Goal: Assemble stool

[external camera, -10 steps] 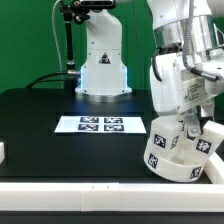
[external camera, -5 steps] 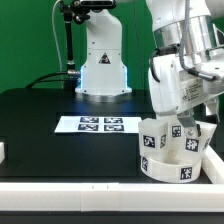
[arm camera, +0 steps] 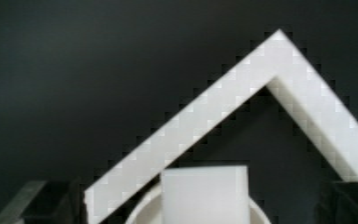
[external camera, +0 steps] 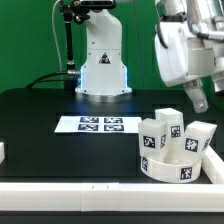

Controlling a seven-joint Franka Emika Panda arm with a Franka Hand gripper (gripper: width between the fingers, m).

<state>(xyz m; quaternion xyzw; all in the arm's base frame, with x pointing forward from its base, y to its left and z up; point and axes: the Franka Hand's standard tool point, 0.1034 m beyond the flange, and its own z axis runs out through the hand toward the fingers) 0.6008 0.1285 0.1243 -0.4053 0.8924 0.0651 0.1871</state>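
Claw (external camera: 200,100) open above tagged stool (external camera: 172,150)

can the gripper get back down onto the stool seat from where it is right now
Probably yes. The gripper hangs open just above the stool seat, though a white leg stands up between them and the upright legs crowd the top of the seat.

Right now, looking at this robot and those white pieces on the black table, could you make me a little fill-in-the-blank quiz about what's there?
1. The round white plastic stool seat rests on the ____ table.
2. White block legs stick ____ out of the seat.
3. The robot's two-finger gripper hangs ____ the seat, holding nothing.
4. The flat white marker board lies toward the exterior view's ____ of the seat.

Missing words: black; up; above; left
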